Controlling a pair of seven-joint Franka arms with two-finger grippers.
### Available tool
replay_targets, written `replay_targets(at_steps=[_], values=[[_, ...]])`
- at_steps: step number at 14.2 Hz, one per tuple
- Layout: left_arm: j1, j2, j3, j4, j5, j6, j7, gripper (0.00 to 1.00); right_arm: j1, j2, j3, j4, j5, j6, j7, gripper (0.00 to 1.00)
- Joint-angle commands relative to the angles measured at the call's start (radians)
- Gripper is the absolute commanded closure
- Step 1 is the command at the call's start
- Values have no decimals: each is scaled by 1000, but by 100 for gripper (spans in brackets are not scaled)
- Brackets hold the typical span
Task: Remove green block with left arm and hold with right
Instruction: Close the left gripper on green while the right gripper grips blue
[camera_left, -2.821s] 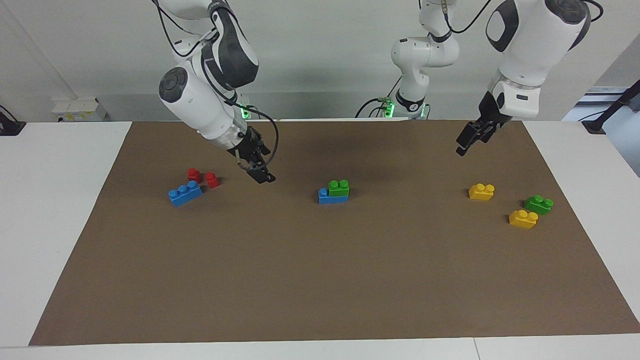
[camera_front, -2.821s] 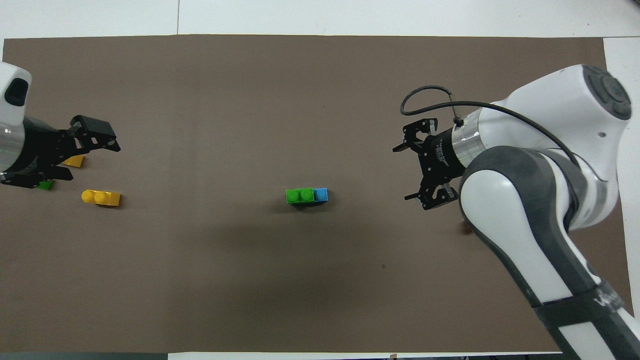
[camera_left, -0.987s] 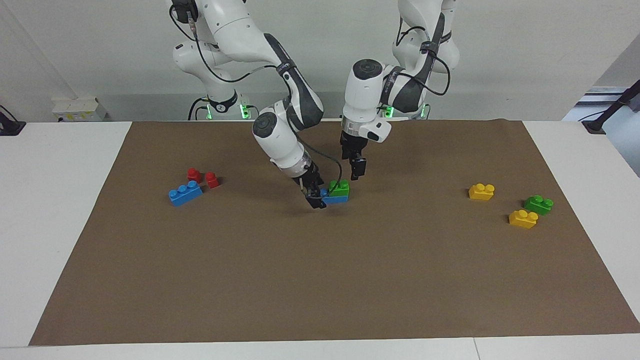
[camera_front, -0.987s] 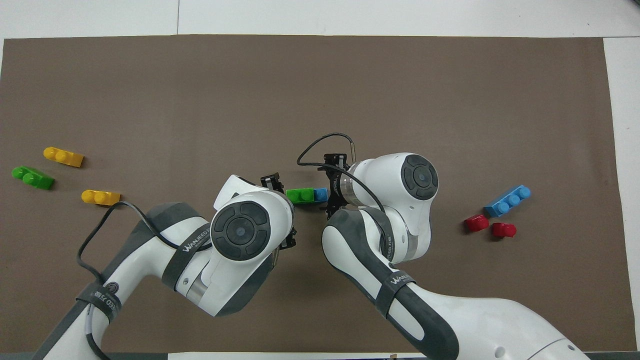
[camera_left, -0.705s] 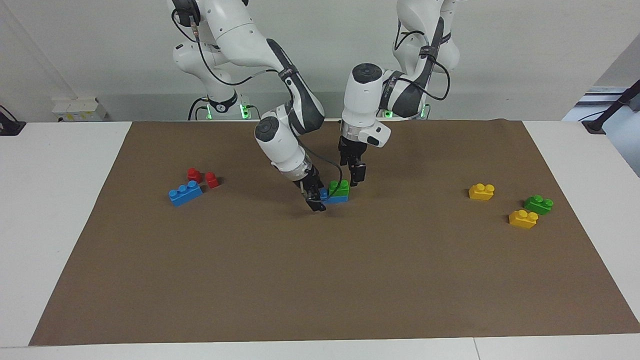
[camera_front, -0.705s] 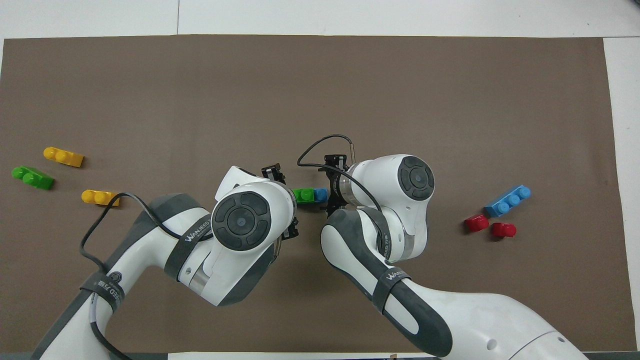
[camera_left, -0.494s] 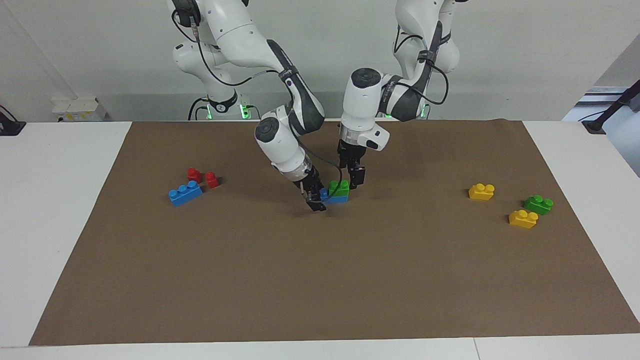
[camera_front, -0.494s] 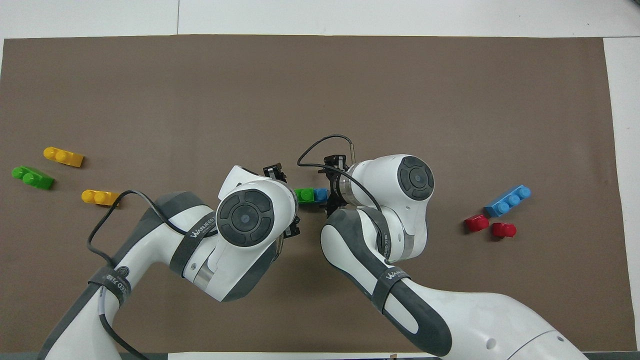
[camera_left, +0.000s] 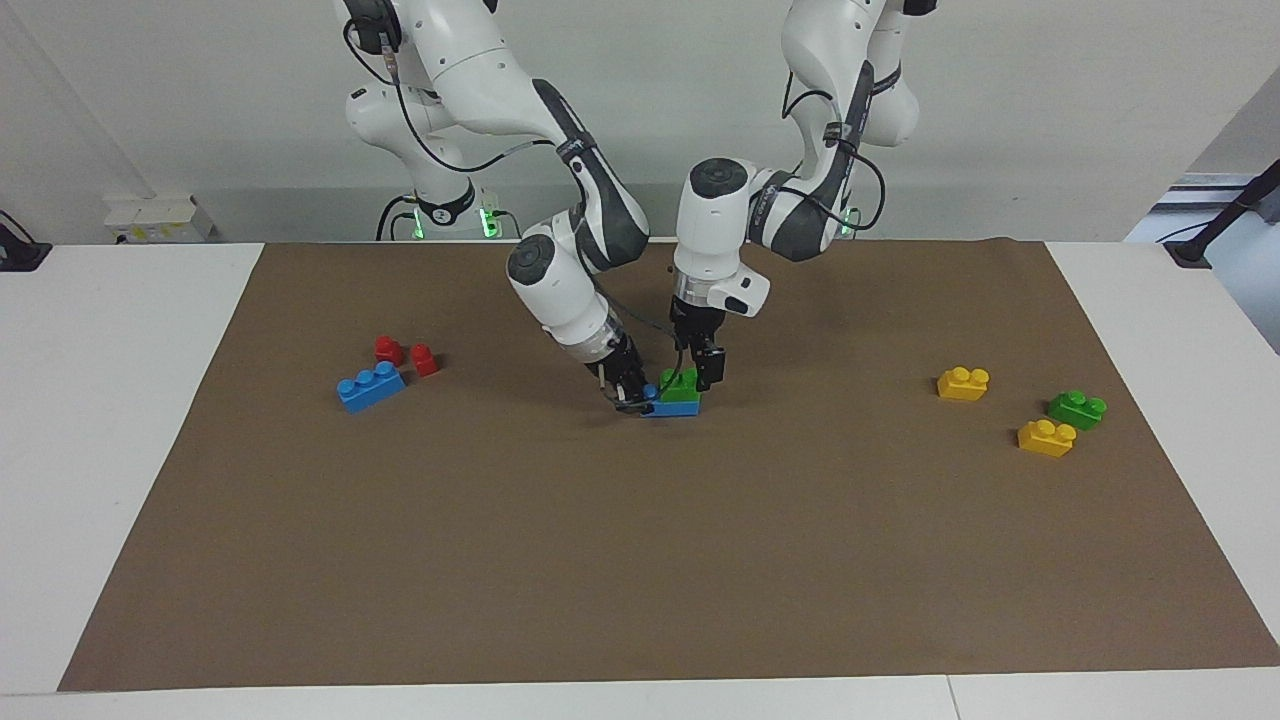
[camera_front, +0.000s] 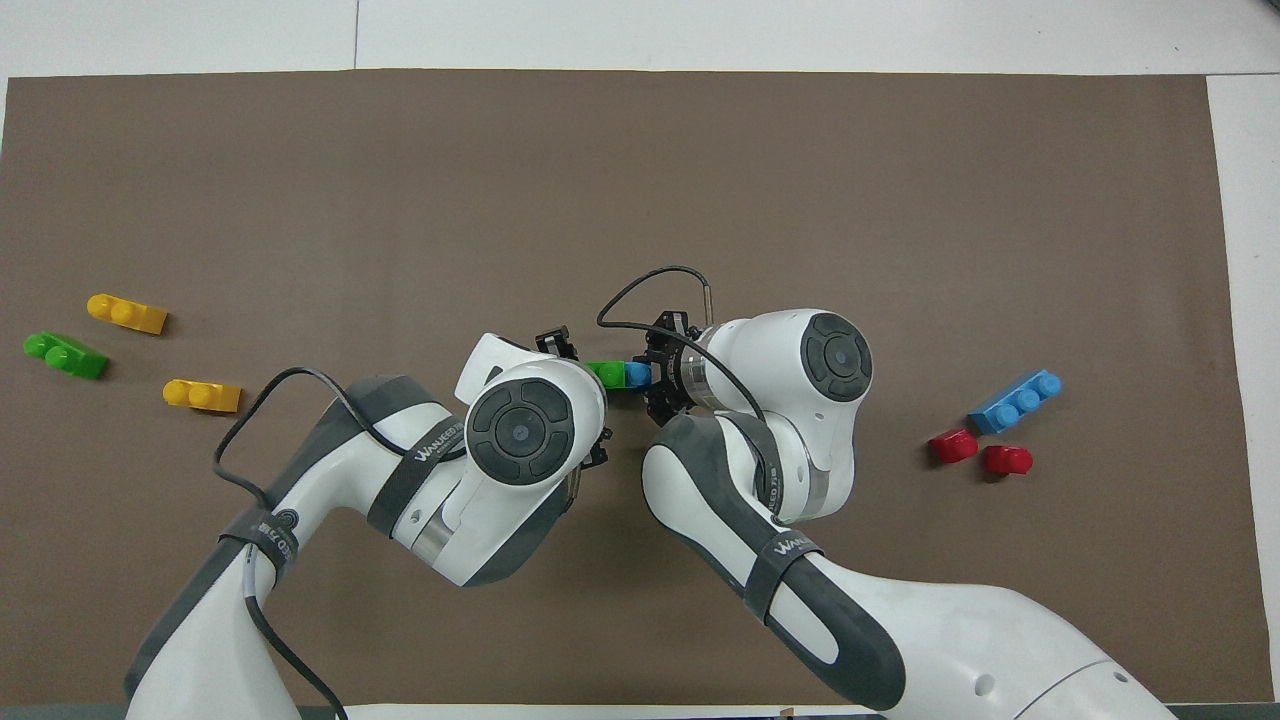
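A green block (camera_left: 683, 387) with two studs sits on a blue brick (camera_left: 668, 408) in the middle of the brown mat; in the overhead view the green block (camera_front: 604, 373) and one blue stud (camera_front: 637, 375) show between the two wrists. My left gripper (camera_left: 702, 374) is down at the green block, at its end toward the left arm's end of the table. My right gripper (camera_left: 632, 397) is low at the blue brick's other end. The wrists hide most of both grippers from above.
A second green block (camera_left: 1077, 408) and two yellow bricks (camera_left: 963, 383) (camera_left: 1046, 437) lie toward the left arm's end of the table. A blue three-stud brick (camera_left: 370, 386) and two red pieces (camera_left: 388, 349) (camera_left: 424, 359) lie toward the right arm's end.
Both arms swung in from the table's ends to the stacked pair. In the last half second the left gripper dropped closer, and the stack shifted slightly farther from the robots.
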Motion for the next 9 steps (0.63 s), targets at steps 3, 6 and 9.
replay_targets(at_steps=[3,6,9], values=[[-17,40,9,48,29,18,-46,0,6,5,-2,-5,45,30,-31,100],[-19,72,9,77,30,16,-49,0,5,5,-2,-5,54,30,-31,100],[-24,73,9,77,70,16,-50,30,3,5,-2,-5,54,30,-31,100]])
